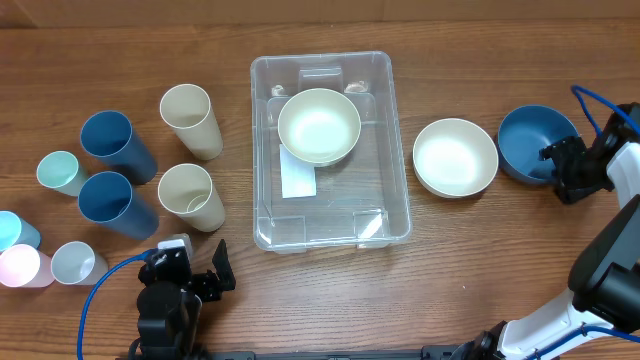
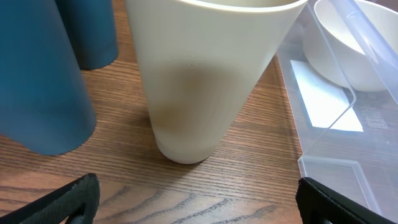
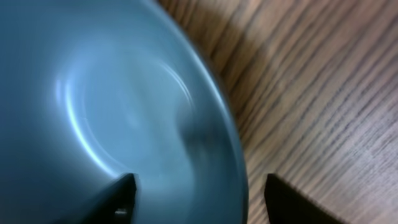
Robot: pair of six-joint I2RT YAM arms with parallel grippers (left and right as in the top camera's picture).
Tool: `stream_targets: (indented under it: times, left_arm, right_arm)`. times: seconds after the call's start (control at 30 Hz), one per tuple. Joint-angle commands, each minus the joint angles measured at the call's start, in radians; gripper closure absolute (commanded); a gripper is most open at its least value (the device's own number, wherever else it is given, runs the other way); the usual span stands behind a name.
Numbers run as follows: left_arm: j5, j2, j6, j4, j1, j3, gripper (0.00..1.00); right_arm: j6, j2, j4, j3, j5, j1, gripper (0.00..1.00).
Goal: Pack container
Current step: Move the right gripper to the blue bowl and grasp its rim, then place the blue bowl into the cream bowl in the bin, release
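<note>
The clear rectangular container (image 1: 330, 150) sits mid-table with a cream bowl (image 1: 319, 125) inside; its corner shows in the left wrist view (image 2: 336, 130). A second cream bowl (image 1: 455, 157) and a blue bowl (image 1: 535, 143) lie to its right. My right gripper (image 1: 562, 172) is open, its fingers straddling the blue bowl's rim (image 3: 230, 155), one inside and one outside. My left gripper (image 1: 205, 282) is open and empty near the front edge, facing a cream cup (image 2: 199, 81) that stands upright just ahead of it.
Two cream cups (image 1: 192, 196) (image 1: 190, 120), two dark blue cups (image 1: 117, 205) (image 1: 115, 143), and several small pale cups (image 1: 60, 172) stand at the left. A blue cup (image 2: 37, 74) stands close to the left of my left gripper.
</note>
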Motion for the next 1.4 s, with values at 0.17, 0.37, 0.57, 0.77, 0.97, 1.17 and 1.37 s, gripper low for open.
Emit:
stream_targets:
  times: [0.17,0.37,0.57,0.77,0.97,1.17,1.37]
  left_arm:
    - [0.009,-0.01,-0.009,0.001,0.005,-0.003,0.0]
    - [0.009,-0.01,-0.009,0.001,0.005,-0.003,0.0]
    - [0.008,-0.01,-0.009,0.001,0.005,-0.003,0.0]
    - [0.008,-0.01,-0.009,0.001,0.005,-0.003,0.0]
    - [0.009,-0.01,-0.009,0.001,0.005,-0.003,0.0]
    - [0.008,-0.01,-0.009,0.001,0.005,-0.003,0.0]
    - [0.009,-0.01,-0.009,0.001,0.005,-0.003,0.0]
  right_arm:
    - [0.045,-0.035,-0.038,0.024,0.005,-0.011,0.96]
    - [0.053,-0.217,-0.142,0.191,0.022,0.04,0.96]
    - [-0.033,-0.434,-0.153,0.326,-0.026,0.397,0.96]
    - [-0.052,-0.291,-0.095,0.323,0.166,0.895,0.96]
    - [-0.056,0.008,0.007,0.324,0.166,0.964,0.96]
    - [-0.086,0.001,0.002,0.358,0.105,0.956,0.36]
    - [-0.069,-0.241,-0.194,0.447,0.109,0.785,0.21]
